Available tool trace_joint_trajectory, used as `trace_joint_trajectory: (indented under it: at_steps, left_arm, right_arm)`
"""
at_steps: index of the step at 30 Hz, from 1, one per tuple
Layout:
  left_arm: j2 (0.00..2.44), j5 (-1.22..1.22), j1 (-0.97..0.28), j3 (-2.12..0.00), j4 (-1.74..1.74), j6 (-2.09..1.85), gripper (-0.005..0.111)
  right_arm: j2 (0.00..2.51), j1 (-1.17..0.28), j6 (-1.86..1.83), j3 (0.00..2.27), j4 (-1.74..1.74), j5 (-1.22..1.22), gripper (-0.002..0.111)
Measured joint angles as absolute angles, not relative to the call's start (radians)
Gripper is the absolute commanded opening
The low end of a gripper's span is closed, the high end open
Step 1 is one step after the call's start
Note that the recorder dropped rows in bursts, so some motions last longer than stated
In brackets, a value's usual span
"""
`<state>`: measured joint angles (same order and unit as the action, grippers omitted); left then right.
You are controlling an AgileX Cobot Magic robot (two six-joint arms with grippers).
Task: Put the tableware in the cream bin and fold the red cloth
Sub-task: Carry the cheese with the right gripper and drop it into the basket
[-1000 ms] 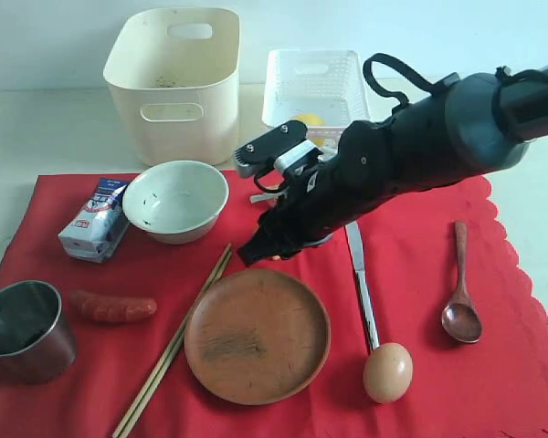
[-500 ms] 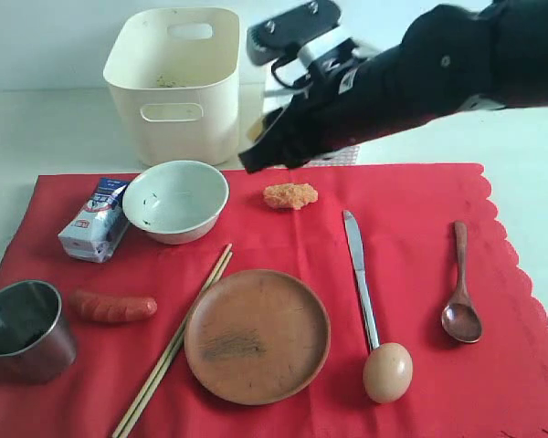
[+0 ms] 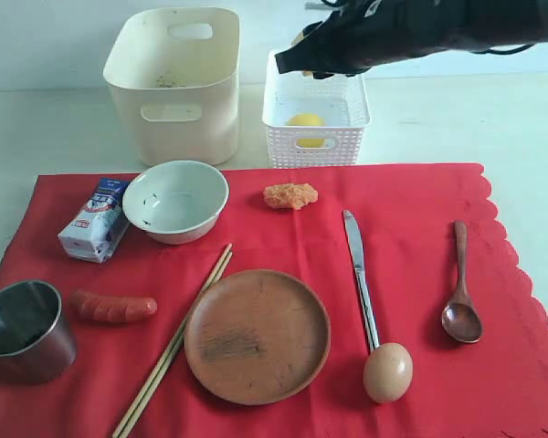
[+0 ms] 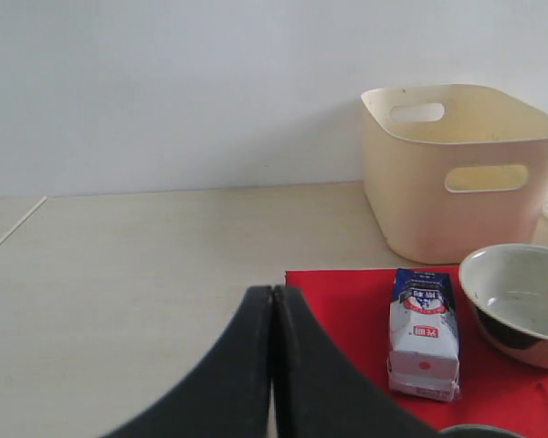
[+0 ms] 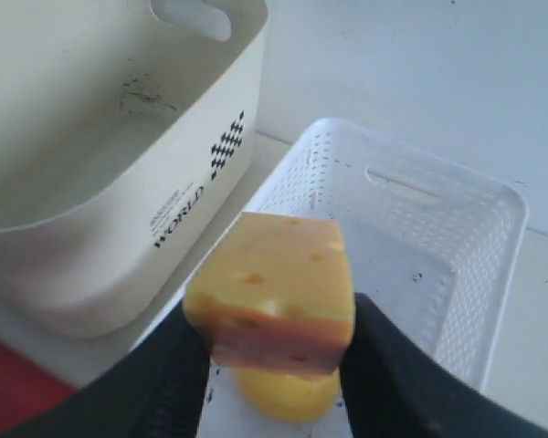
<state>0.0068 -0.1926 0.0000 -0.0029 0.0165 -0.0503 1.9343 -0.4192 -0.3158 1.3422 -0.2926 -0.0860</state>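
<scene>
The right gripper (image 5: pixel 279 315) is pinching a yellow cheese block (image 5: pixel 274 278) above the white lattice basket (image 3: pixel 315 146), so a food-clearing step is under way; next, the jaws are needing to spread to drop it in. The left gripper (image 4: pixel 272 306) is pressed together, empty, hovering over bare table, probably off the red cloth's (image 3: pixel 411 237) nine o'clock side. No tableware is lying in the cream bin (image 3: pixel 178 109), at the cloth's eleven o'clock: the bowl (image 3: pixel 175 199), cup (image 3: pixel 23 328), plate (image 3: pixel 256 336), chopsticks (image 3: pixel 173 342), knife (image 3: pixel 361 278) and spoon (image 3: pixel 460 292) are waiting on the cloth.
</scene>
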Motion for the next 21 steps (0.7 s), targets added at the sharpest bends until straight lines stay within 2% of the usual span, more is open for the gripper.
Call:
trace_joint_trajectory:
  at_steps: [2, 5, 14, 17, 21]
  left_arm:
    - [0.007, -0.193, 0.0, -0.003, 0.016, -0.05, 0.001]
    - [0.007, -0.193, 0.0, -0.003, 0.016, -0.05, 0.001]
    - [0.007, -0.193, 0.0, -0.003, 0.016, -0.05, 0.001]
    - [0.007, -0.193, 0.0, -0.003, 0.016, -0.05, 0.001]
    - [0.007, -0.193, 0.0, -0.003, 0.016, -0.05, 0.001]
  right_arm:
    - [2.015, -0.413, -0.316, 1.386, -0.293, -0.05, 0.003]
    - [2.115, -0.406, -0.316, 1.428, -0.296, 0.028, 0.015]
    - [2.253, -0.404, -0.314, 1.483, -0.386, 0.156, 0.079]
    - [2.255, -0.404, -0.314, 1.487, -0.391, 0.16, 0.091]
    - [2.248, -0.402, -0.314, 1.49, -0.393, 0.122, 0.093]
